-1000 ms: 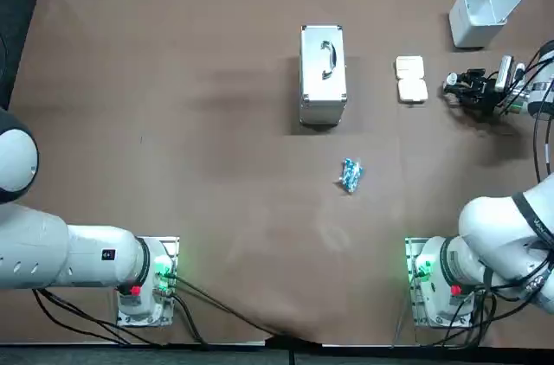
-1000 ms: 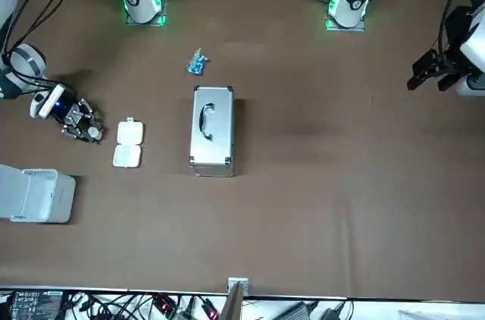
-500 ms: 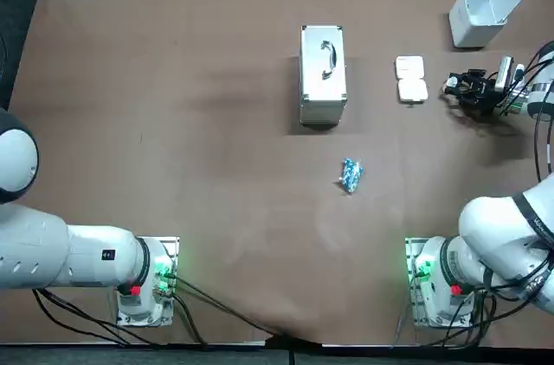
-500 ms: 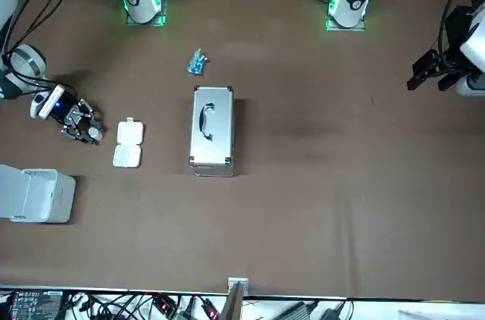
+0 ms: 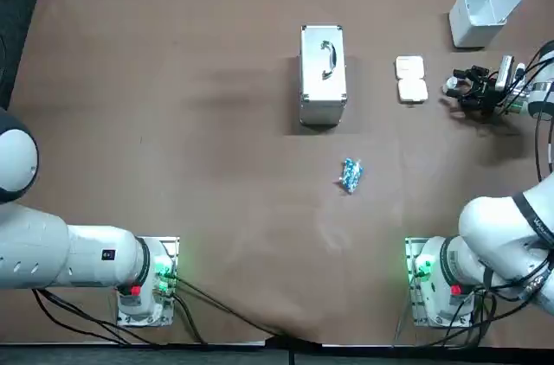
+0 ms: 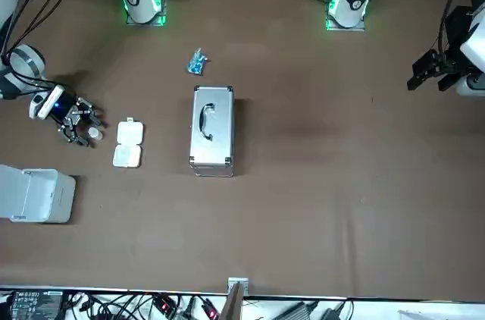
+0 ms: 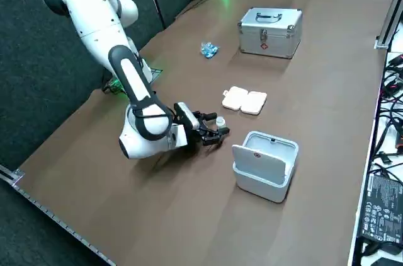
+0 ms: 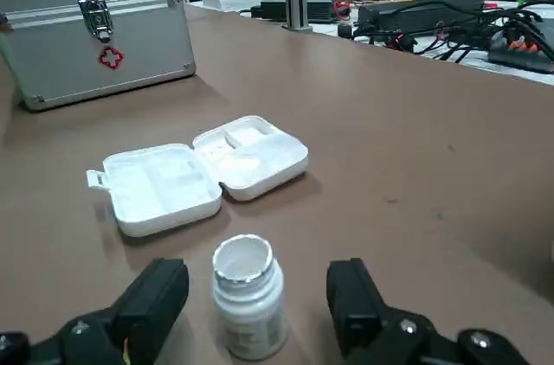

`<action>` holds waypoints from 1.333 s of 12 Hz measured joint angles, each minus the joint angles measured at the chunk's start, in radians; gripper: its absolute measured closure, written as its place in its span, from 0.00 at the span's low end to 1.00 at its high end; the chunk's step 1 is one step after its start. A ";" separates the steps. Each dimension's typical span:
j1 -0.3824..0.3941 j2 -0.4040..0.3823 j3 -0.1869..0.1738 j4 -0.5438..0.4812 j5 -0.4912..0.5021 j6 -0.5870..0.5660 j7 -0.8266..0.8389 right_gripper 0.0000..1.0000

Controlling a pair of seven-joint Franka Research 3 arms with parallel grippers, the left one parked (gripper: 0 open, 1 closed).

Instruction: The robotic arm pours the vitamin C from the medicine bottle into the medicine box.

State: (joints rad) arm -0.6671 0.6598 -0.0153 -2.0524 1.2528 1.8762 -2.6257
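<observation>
While the right arm stretches low over the brown desk (image 5: 173,123), its right gripper (image 8: 258,289) sits near the desk's right edge, towards the far side. The jaws are wide open and grip nothing. The two black fingers (image 8: 156,300) flank a small white medicine bottle (image 8: 247,300), with a clear gap on either side of it. The bottle stands upright on the desk. Its top shows a silvery rim and looks uncapped, though the wrist view does not settle this. No writing can be read on the bottle.

Just beyond the bottle, towards the middle of the desk, lies the white medicine box (image 8: 199,175). It is open flat, its two shallow halves side by side, and it touches neither the bottle nor the gripper.

Further towards the centre of the desk stands a closed metal case (image 5: 323,73), silver, with a handle (image 5: 327,58) on its lid. A latch (image 8: 93,12) fastens its side, and a small red cross (image 8: 110,58) is printed beneath the latch.

A small blue packet (image 5: 350,175) lies alone on the near side of the case, well apart from everything else.

In the far right corner of the desk sits a white bin (image 5: 483,9) with its lid raised. A small red mark shows on the outside of the lid, too small to read.
</observation>
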 joint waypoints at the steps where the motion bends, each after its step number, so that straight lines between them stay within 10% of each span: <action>1: 0.000 -0.001 0.000 0.004 0.000 0.000 0.000 0.01; 7: 0.005 -0.095 -0.040 0.006 -0.057 0.001 0.088 0.00; 16: 0.252 -0.370 -0.152 -0.061 -0.350 0.106 0.590 0.00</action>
State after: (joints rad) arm -0.4156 0.2894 -0.1668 -2.1136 0.9028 1.9822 -2.0360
